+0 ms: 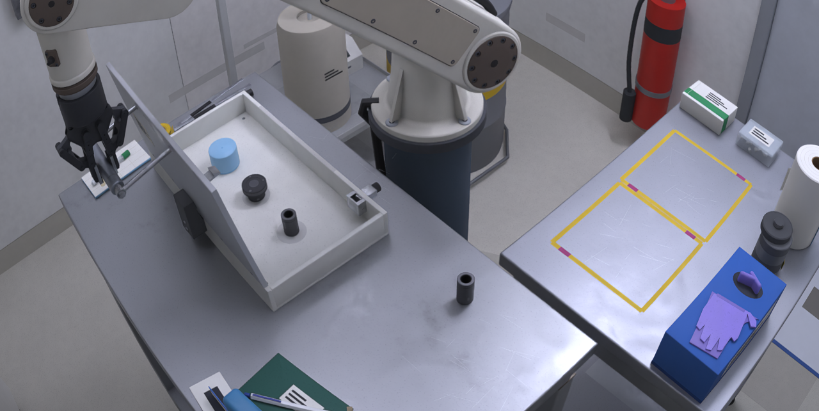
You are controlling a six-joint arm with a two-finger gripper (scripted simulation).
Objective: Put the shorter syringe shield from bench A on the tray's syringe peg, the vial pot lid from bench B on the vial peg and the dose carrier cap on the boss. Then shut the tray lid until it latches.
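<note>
The tray lid (172,173) stands open and tilted along the left side of the white tray (280,202), and a metal bar handle (123,176) sticks out from its outer face. My gripper (98,163) has its fingers closed around that handle. Inside the tray a light blue cap (224,155) sits at the far end, a dark round lid (254,187) in the middle and a short dark shield (290,222) nearer me. Another dark shield (465,288) stands upright on the bench in front of the tray.
The robot's base (426,139) stands between the two benches. The right bench carries two yellow-taped squares (653,219), a blue glove box (719,322), a dark pot (772,239), a paper roll and small boxes. A green notebook (286,388) lies at the near bench edge.
</note>
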